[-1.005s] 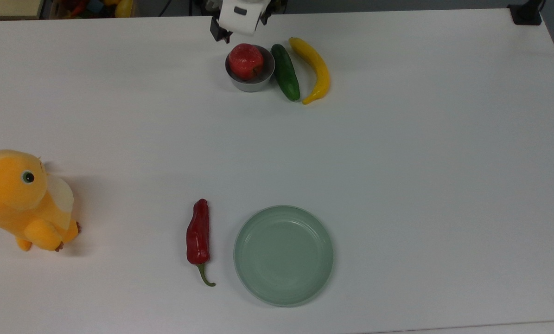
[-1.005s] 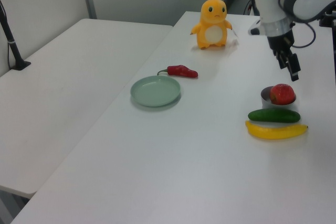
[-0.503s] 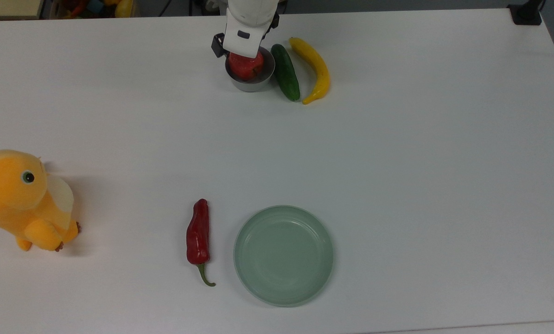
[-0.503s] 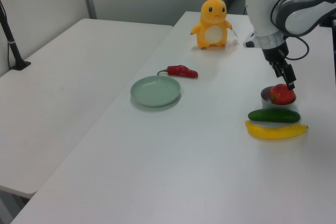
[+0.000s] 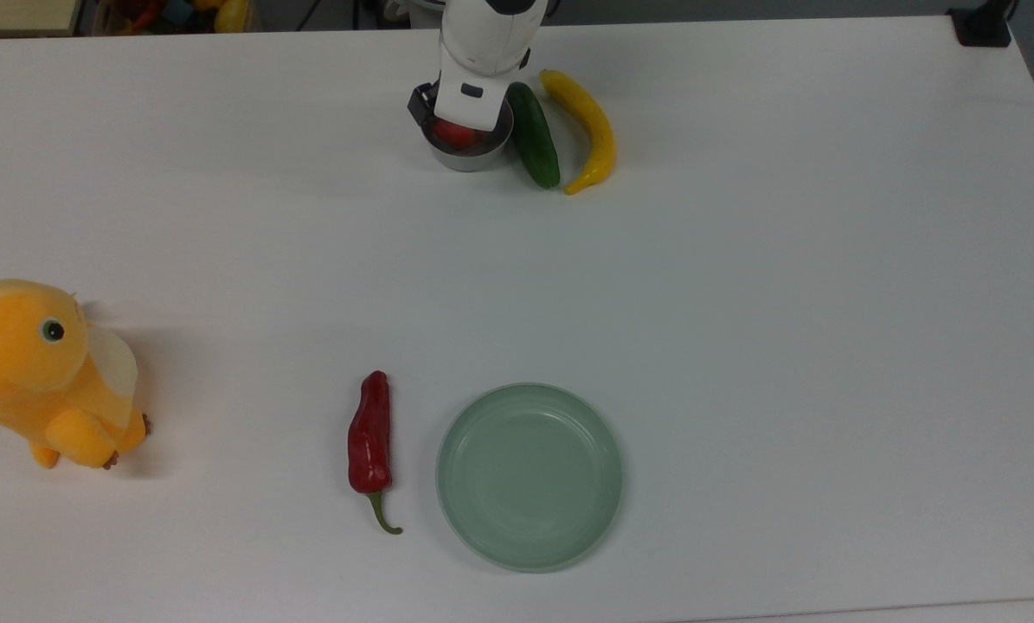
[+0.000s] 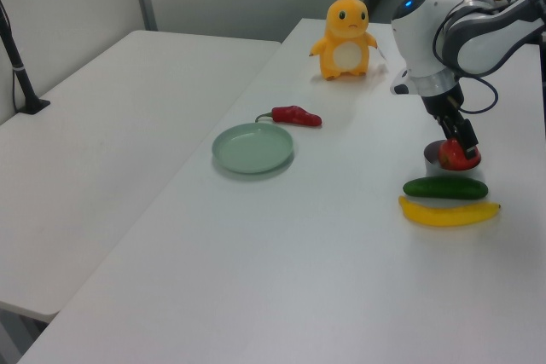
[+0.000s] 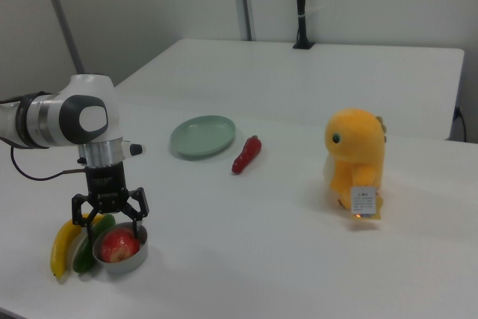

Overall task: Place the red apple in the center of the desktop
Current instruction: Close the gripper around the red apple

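Over the past second the gripper (image 7: pixel 110 223) has come down from above the far edge of the desktop (image 5: pixel 741 285) onto the small metal bowl (image 5: pixel 469 153), and its white body now covers most of the red apple (image 5: pixel 454 132) in the top view. The right view, at lower left of the frame, shows the two black fingers (image 7: pixel 137 213) spread wide, one at each side of the red apple (image 7: pixel 118 245), just over the bowl's (image 7: pixel 123 263) rim and not closed on the fruit. The apple sits inside the bowl, near the upper middle of the top view and well away from the middle of the table. In the left view the gripper (image 6: pixel 461 144) meets the red apple (image 6: pixel 454 158) at right of frame. Just beside the bowl lie a green cucumber (image 5: pixel 532 133) and, next to it, a yellow banana (image 5: pixel 587 127). Toward the bottom centre of the top view rest a pale green plate (image 5: pixel 529 476) and a dark red chili pepper (image 5: pixel 370 434), near each other. A yellow plush toy (image 5: pixel 36 370) stands at the left edge.
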Action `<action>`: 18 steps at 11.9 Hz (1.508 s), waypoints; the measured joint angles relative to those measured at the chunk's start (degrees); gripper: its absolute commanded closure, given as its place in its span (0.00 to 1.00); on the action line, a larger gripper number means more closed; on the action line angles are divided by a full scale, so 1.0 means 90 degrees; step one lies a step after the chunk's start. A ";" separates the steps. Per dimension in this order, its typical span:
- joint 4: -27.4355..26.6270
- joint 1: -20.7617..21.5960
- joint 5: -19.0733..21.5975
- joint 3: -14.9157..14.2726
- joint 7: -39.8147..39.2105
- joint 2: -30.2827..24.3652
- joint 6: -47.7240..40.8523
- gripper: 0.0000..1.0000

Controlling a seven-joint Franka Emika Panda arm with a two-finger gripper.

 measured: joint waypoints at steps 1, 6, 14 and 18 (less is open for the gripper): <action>0.0000 0.0000 -0.0042 0.0000 0.0000 0.0012 0.0000 0.00; 0.0000 0.0007 -0.0230 0.0000 0.0000 0.0077 0.0000 0.39; 0.0017 0.0012 -0.0247 0.0000 0.0000 0.0081 0.0000 0.56; 0.0048 0.0013 -0.0247 0.0000 0.0000 0.0038 0.0000 0.55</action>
